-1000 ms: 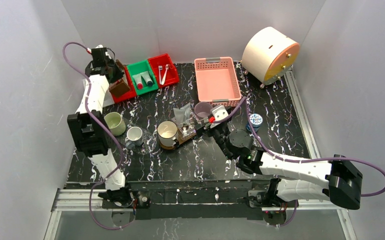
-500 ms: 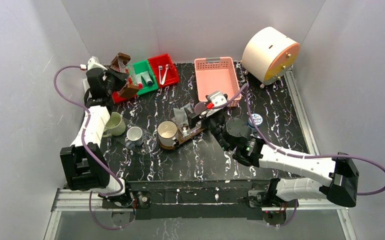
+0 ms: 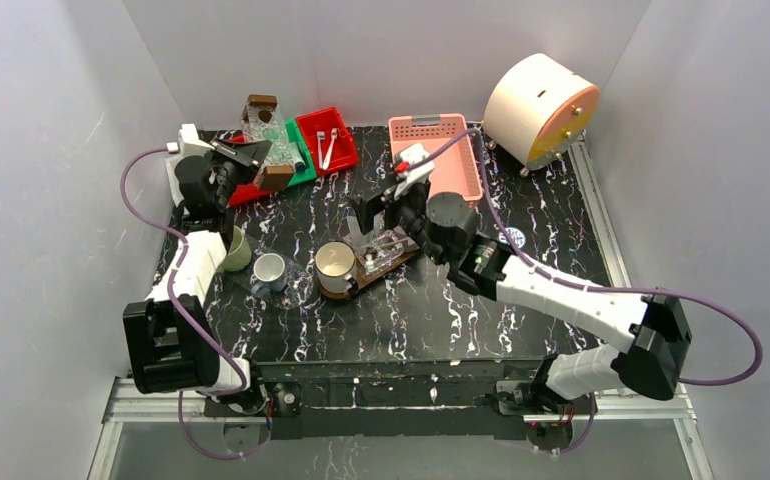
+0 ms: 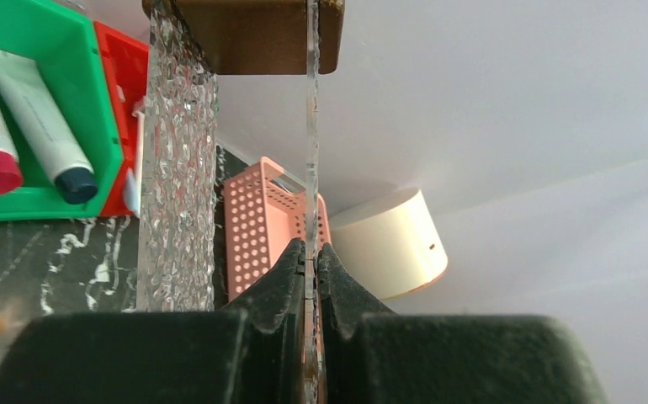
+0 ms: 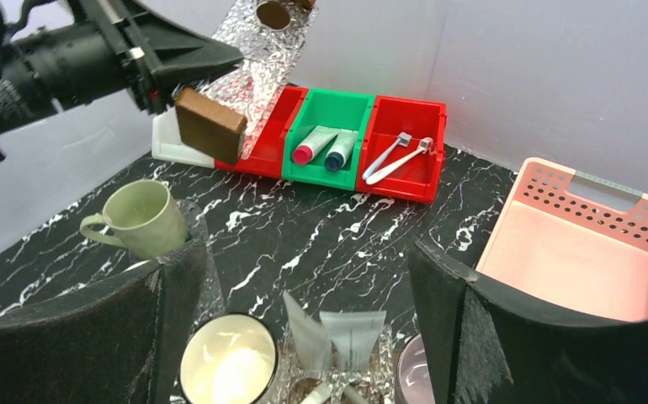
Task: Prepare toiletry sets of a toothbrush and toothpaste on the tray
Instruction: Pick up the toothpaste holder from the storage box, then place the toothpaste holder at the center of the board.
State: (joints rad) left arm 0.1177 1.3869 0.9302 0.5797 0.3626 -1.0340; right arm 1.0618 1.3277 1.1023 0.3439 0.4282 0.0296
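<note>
The tray (image 4: 177,168), clamped in the left gripper (image 4: 310,252), has been raised, and the right gripper (image 5: 308,252), fingers apart, has been swung toward it, presumably to take it over.

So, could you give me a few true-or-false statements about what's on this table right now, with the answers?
1. The left gripper is pinching a clear tray with wooden ends. True.
2. The right gripper is shut on a mug. False: its fingers are wide apart and hold nothing.
3. The green bin holds two tubes, one red-capped and one dark-capped. True.
4. The pink basket is full of toothbrushes. False: it is empty, and the toothbrushes lie in the red bin.
5. The pale green mug stands upright on the table. True.
</note>
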